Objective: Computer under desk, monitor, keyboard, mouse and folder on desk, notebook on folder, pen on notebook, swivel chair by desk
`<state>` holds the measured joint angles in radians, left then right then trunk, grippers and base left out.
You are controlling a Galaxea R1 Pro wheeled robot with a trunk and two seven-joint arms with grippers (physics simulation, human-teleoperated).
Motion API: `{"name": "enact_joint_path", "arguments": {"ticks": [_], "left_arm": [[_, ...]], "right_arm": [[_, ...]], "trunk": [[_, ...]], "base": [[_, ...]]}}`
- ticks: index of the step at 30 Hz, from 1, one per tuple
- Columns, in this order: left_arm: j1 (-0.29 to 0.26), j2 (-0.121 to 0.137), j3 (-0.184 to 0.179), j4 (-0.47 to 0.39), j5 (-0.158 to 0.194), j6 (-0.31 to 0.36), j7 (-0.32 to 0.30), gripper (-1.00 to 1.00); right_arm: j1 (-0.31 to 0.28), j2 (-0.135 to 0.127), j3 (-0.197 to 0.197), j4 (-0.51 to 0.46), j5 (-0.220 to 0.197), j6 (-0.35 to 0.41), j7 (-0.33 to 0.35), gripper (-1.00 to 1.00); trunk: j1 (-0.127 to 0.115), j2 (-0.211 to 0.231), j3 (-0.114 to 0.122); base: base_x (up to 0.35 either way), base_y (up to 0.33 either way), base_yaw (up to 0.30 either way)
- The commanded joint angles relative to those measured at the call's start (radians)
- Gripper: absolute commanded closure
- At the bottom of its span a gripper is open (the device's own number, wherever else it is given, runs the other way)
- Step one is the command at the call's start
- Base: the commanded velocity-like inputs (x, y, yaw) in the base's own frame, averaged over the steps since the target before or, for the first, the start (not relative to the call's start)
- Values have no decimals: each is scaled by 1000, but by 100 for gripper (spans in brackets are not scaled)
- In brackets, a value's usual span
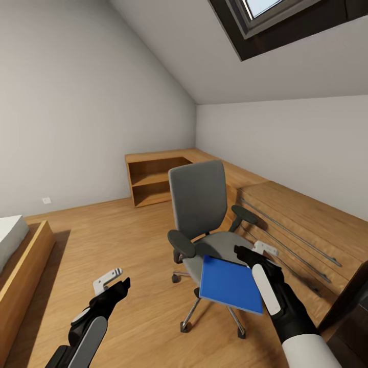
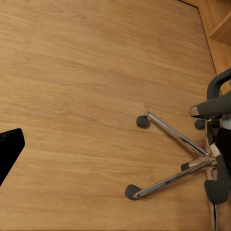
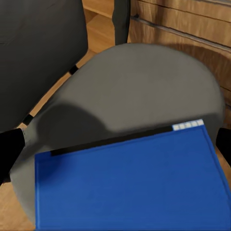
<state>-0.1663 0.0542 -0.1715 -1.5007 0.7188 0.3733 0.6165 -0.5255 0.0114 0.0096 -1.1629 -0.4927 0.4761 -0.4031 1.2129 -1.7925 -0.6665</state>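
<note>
Right gripper (image 1: 249, 254) at folder (image 1: 229, 284) edge, over swivel chair (image 1: 202, 214).

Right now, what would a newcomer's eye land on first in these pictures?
Probably the bright blue folder, jutting out over the front edge of the grey swivel chair in the middle of the room, with the right gripper at its far corner. Next, the dark skylight in the sloped ceiling and the low wooden shelving along the walls.

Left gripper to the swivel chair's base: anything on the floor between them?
No. In the head view, bare wood floor separates the left gripper from the swivel chair; the left wrist view shows the same bare boards.
</note>
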Motion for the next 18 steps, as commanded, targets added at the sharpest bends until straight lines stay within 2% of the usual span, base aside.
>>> {"name": "enact_joint_path", "arguments": {"ticks": [1,3,4,6,8,13,18], "left_arm": [[-1,1,-1,-6,7,2,9,-100],[-1,0,-1,-11,7,2,10,-100],[-1,0,-1,-13,7,2,11,-100],[-1,0,-1,-15,7,2,12,-100],[0,0,-1,-15,7,2,12,-100],[0,0,-1,-16,7,2,12,-100],[-1,0,-1,-16,7,3,13,-100]], "right_arm": [[-1,-2,-1,-1,-36,3,-9,-100],[-1,-5,-3,-2,-92,3,-9,-100],[-1,-8,-4,-1,-133,3,-10,-100],[-1,-14,-5,2,-185,2,-10,-100],[-1,-20,-7,12,-220,2,-10,-100],[-1,-29,-11,24,-265,-1,-9,-100],[0,-37,-41,29,-309,-2,-9,-100]], "trunk": [[0,-1,-1],[0,-1,-1],[4,-8,-4],[11,-22,-10],[19,-36,-17],[38,-71,-32],[57,-106,-48]], "base": [[0,0,0],[0,0,0],[0,0,0],[0,0,0],[0,0,0],[0,0,0],[0,0,0]]}}
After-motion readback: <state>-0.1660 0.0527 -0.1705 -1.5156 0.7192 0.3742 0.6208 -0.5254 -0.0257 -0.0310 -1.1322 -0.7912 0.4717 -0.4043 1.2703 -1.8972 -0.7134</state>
